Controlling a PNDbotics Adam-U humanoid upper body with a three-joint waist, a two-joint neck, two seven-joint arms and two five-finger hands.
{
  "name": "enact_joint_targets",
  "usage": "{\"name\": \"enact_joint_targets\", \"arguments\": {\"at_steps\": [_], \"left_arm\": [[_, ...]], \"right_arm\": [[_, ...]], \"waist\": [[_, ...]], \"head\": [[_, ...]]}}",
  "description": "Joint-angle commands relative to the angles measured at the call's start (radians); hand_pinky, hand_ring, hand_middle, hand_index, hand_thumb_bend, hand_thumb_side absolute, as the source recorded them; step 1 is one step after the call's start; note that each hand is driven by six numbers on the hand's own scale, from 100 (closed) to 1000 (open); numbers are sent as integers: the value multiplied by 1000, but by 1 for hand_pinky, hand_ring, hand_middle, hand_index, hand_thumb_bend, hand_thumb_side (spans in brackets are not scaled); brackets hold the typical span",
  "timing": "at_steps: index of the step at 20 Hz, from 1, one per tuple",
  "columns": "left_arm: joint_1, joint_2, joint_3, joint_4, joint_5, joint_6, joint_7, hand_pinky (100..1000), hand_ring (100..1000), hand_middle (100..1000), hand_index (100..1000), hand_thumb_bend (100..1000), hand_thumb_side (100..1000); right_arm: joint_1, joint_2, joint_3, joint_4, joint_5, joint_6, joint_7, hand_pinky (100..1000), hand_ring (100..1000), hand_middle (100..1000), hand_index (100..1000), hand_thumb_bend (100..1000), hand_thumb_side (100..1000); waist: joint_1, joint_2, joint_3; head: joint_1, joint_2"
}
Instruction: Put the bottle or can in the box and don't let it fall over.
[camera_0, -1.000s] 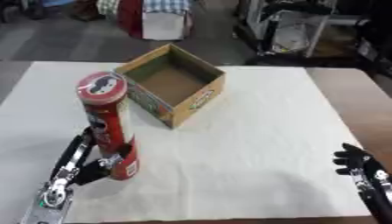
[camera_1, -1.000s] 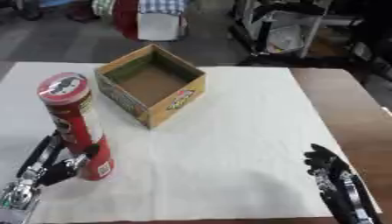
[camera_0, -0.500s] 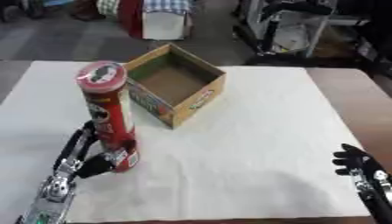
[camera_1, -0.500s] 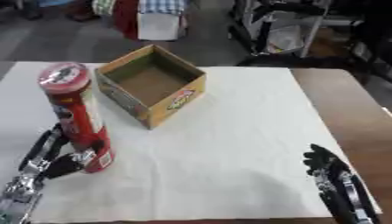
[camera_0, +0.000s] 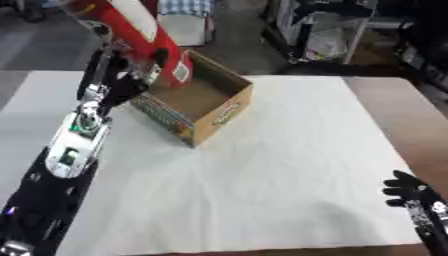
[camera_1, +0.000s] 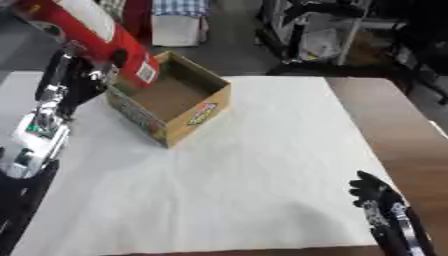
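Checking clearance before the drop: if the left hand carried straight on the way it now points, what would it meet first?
The left hand, curled round the tilted red can, points up and away over the open cardboard box. Its near left wall looks like the first thing ahead, though depth is unclear.

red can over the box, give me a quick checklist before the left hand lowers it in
1. Grip: left hand has its fingers curled round the red can - ok.
2. Can off the table: it is lifted, its lower end at the box's near-left rim - ok.
3. Can upright: it tilts, top leaning up and left - not ok.
4. Can centred over the opening: its base sits by the rim of the cardboard box, not mid-opening - not ok.
5. Box ready: open top faces up, nothing seen inside - ok.
6. Right hand out of the way: idle, open, at the lower right corner on the white cloth - ok.
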Motion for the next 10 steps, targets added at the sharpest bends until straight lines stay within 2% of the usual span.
{"name": "enact_joint_targets", "arguments": {"at_steps": [1,7,8,9,10], "left_arm": [[-81,22,-28,139,-10,-6,65,617,865,773,456,100,510],[-187,32,-49,446,-162,-31,148,615,866,791,524,100,580],[-196,34,-50,477,-200,-34,159,624,870,802,579,100,606],[-202,37,-52,503,-239,-38,166,646,882,824,711,100,679],[-206,42,-60,522,-283,-46,160,664,890,838,824,218,736]], "right_arm": [[-10,-9,15,-9,-10,-5,16,678,741,722,881,100,932],[-19,-1,37,-9,-23,-11,39,677,741,721,881,100,936],[-20,-1,39,-8,-25,-11,42,677,742,722,881,100,937],[-21,-1,41,-8,-25,-11,44,677,742,722,881,100,937],[-22,0,42,-7,-26,-12,46,677,742,722,881,100,936]], "waist": [[-1,-4,-13],[-9,3,-59],[-8,4,-62],[-8,4,-65],[-7,4,-67]], "head": [[16,-18],[41,-20],[43,-20],[44,-21],[45,-21]]}}
